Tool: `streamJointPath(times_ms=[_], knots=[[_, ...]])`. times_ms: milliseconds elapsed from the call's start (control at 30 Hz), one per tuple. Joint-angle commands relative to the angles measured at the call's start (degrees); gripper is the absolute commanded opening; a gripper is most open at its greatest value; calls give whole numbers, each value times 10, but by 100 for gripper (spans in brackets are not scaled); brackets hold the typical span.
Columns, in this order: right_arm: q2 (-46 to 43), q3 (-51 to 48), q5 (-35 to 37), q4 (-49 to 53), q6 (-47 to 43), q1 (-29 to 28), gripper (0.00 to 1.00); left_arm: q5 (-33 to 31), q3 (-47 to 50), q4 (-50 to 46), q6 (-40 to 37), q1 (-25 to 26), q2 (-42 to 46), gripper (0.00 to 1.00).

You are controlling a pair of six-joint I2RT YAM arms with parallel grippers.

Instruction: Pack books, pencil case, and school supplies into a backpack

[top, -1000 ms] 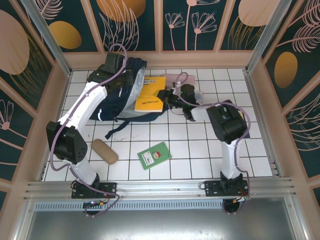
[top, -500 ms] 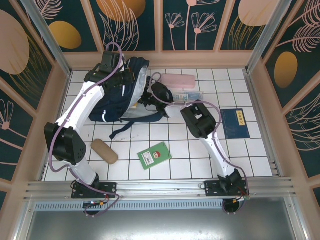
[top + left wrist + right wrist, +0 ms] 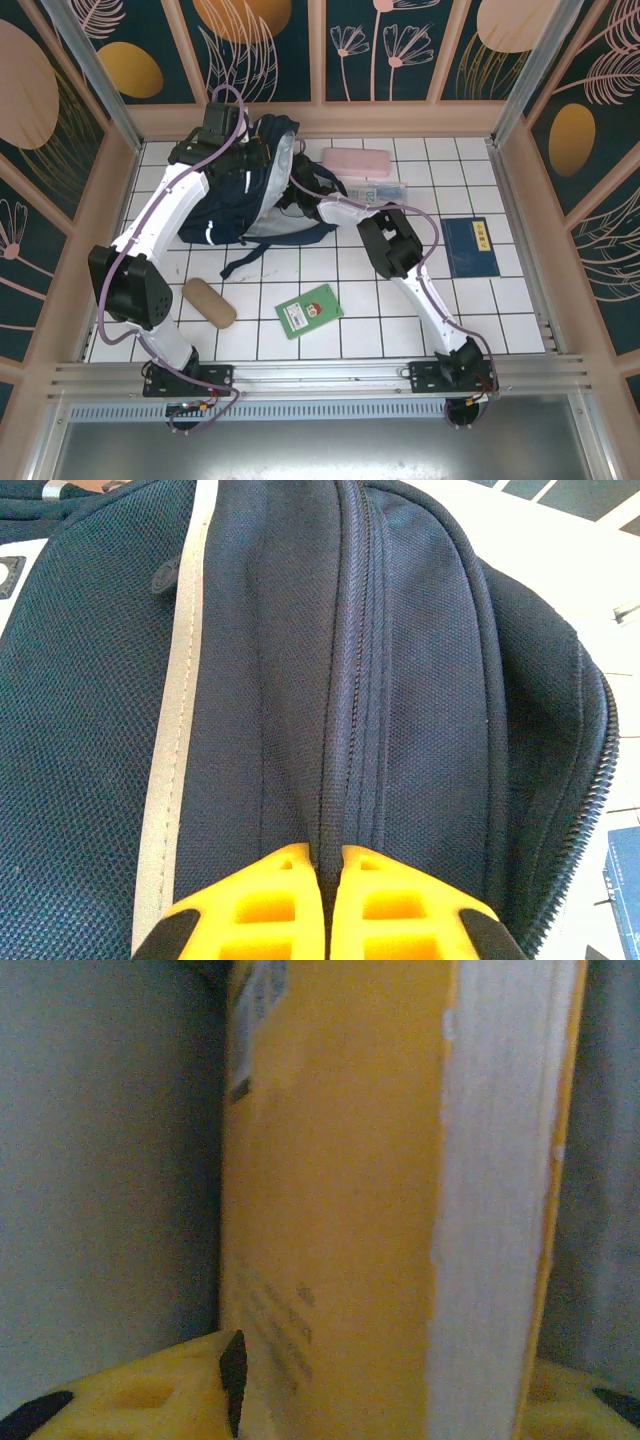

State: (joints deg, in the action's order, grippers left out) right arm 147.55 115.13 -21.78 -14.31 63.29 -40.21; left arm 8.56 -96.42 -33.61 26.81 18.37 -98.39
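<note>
Setting: white-tiled desk (image 3: 400, 320) inside a walled booth with dark floral panels.

1. Backpack (image 3: 235, 195), navy with pale stripes, lies at the far left-centre of the desk, mouth facing right, straps trailing toward the near edge.
2. Left gripper (image 3: 322, 870), clenched on a ridge of backpack fabric along the zipper seam, at the top of the bag.
3. Right gripper (image 3: 385, 1400), reached into the backpack mouth. The fingers stand either side of the book; whether they grip it or have let go cannot be told.
4. Navy book (image 3: 470, 247), yellow label, flat on the desk at the right, well apart from the bag.
5. Yellow-orange book (image 3: 330, 1180), on edge inside the bag against grey lining.
6. School supplies packet (image 3: 380, 190), transparent, just right of the bag mouth.
7. Pink pencil case (image 3: 353, 161), beyond the packet.
8. Green book (image 3: 309, 311), near centre of the desk.
9. Tan pouch (image 3: 208, 302), near left.

Risk, as judged: the yellow-orange book may not be fully seated, so a withdrawing gripper could drag it out or tip it. A slipped left pinch would let the mouth sag onto the right gripper, and the fingers might snag the lining or zipper.
</note>
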Motion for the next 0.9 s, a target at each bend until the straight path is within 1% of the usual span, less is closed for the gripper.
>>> streamJointPath(times_ms=[0,133,233,367,533,567,633,667,700,733,833,867], knots=[[-63,-8,23,76,-71,2,51,20,-10,79,-13,3,44,0],[-68,-18,13,91,-79,5,54,22,-5,80,-15,2,43,0],[-70,-27,10,113,-82,9,55,22,-4,79,-16,2,44,0],[-101,-71,20,94,-92,10,52,23,-1,82,-19,2,45,0],[-123,-102,27,97,-105,13,50,23,1,82,-21,2,44,0],[-129,-112,28,94,-105,14,48,23,1,82,-21,2,44,0],[-135,-130,21,81,-100,18,41,25,2,83,-21,2,43,0],[-134,-137,14,72,-97,19,34,25,1,83,-20,2,43,0],[-132,-140,5,63,-93,20,24,27,3,84,-20,2,42,0],[-129,-140,0,57,-89,21,17,28,3,85,-19,2,43,0],[-107,-119,-22,42,-81,18,9,38,5,88,-14,2,43,0],[-94,-102,-33,41,-79,17,5,41,6,89,-12,2,43,0]])
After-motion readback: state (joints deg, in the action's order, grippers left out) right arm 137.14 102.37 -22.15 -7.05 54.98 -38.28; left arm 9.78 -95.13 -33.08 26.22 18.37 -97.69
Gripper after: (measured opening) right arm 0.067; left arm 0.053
